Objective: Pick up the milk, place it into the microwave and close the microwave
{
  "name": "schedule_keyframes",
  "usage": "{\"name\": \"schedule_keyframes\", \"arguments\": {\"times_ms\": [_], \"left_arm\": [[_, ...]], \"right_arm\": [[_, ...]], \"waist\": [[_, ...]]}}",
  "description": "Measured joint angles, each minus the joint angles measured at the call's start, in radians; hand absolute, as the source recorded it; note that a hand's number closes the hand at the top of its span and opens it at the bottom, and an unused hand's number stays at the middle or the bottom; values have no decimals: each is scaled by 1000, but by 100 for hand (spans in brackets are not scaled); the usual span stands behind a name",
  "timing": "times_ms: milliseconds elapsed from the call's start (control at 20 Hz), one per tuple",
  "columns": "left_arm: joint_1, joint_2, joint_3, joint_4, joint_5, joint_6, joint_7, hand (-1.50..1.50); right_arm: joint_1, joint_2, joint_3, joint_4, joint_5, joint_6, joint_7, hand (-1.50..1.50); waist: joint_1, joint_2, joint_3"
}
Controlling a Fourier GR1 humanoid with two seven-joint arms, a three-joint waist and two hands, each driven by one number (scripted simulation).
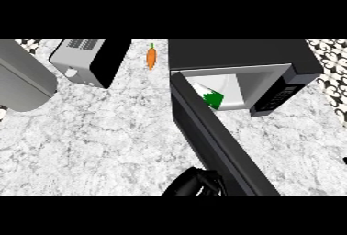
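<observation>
The milk carton [213, 97], white with a green patch, stands inside the open microwave [271, 64] at the upper right, near the left side of its cavity. The microwave's black door [217, 137] swings out towards me, running diagonally from the cavity's left corner down to the view's lower edge. My left hand [195, 182] shows as a black shape at the bottom centre, right against the outer, left face of the door near its free end. It holds nothing that I can see.
A grey and black toaster-like appliance [85, 62] with a round knob stands at the upper left. An orange carrot [152, 56] lies between it and the microwave. A big grey rounded body [20, 78] fills the left edge. Bare marble counter [102, 147] spreads left of the door.
</observation>
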Motion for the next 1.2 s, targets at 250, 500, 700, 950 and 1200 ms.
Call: {"name": "schedule_keyframes", "arguments": {"times_ms": [250, 500, 700, 950, 1200], "left_arm": [[-100, 9, -83, 27, 82, 139, 46, 150], [-200, 12, -126, 60, 155, 240, 68, 150], [-275, 2, -142, 77, 203, 316, 68, 150], [-357, -4, -118, 95, 284, 410, 56, 150], [-454, -8, -86, 143, 350, 485, 47, 150]], "right_arm": [[0, -34, 17, -110, -80, 27, 70, -150], [-15, -61, 40, -212, -133, 44, 130, -150], [-28, -77, 59, -271, -167, 55, 169, -150], [-32, -99, 70, -331, -208, 67, 210, -150], [-38, -121, 69, -370, -250, 72, 239, -150]], "waist": [[-22, 4, 0], [-54, 9, -1], [-74, 13, -2], [-100, 19, -3], [-123, 27, -2]]}}
